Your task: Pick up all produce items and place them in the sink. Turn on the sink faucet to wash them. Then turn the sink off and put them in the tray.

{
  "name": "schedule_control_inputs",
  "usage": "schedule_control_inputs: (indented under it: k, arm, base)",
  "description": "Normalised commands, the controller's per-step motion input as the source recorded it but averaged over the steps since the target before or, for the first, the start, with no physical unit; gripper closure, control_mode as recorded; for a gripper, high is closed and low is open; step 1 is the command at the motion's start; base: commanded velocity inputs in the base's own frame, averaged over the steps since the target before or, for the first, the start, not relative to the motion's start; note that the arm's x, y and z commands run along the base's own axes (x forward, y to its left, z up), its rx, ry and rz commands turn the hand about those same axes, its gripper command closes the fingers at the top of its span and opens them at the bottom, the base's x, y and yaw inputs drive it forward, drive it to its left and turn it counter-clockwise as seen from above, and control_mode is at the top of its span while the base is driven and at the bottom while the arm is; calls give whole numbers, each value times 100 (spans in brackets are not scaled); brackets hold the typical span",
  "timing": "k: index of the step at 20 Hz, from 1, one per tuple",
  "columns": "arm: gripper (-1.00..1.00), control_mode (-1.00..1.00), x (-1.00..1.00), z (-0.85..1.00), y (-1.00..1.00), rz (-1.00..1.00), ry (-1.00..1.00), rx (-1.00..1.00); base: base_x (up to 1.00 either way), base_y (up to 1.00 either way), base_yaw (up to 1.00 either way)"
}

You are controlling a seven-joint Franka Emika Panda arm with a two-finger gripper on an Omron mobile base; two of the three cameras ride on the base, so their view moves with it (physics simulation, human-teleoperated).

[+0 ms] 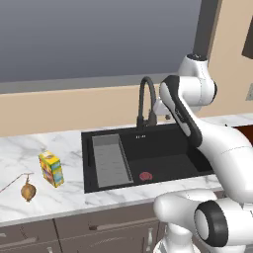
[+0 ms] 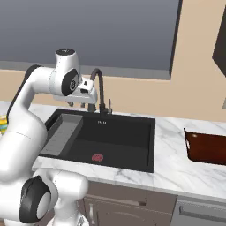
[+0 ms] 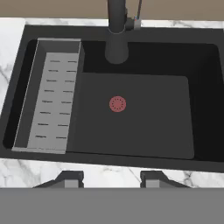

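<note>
The produce item, a small golden-brown bulb with a long thin stalk, lies on the marble counter far left of the sink. The black basin holds nothing but its grey ribbed insert and red drain. The dark gooseneck faucet stands behind it. My gripper hangs above the sink beside the faucet, pointing down. In the hand view my gripper is open with nothing between its fingertips. The reddish-brown tray sits on the counter right of the sink.
A yellow printed carton stands on the counter between the bulb and the sink. The faucet spout arches close to my hand. A beige backsplash wall runs behind the counter.
</note>
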Motion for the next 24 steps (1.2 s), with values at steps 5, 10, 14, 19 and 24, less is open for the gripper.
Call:
schedule_control_inputs:
  k: [5, 10, 14, 19, 24]
  arm:
    - [-100, 100, -7, 0, 0, 0, -1, 0]
    - [-100, 100, 0, 0, 0, 0, 0, 0]
    - [-100, 100, 0, 0, 0, 0, 0, 0]
    - [-100, 100, 0, 0, 0, 0, 0, 0]
    - [-100, 100, 0, 0, 0, 0, 0, 0]
  base:
    - [-8, 0, 0]
    - [-54, 32, 0]
    - [-47, 65, 0]
    - [-16, 94, 0]
    - [2, 100, -2]
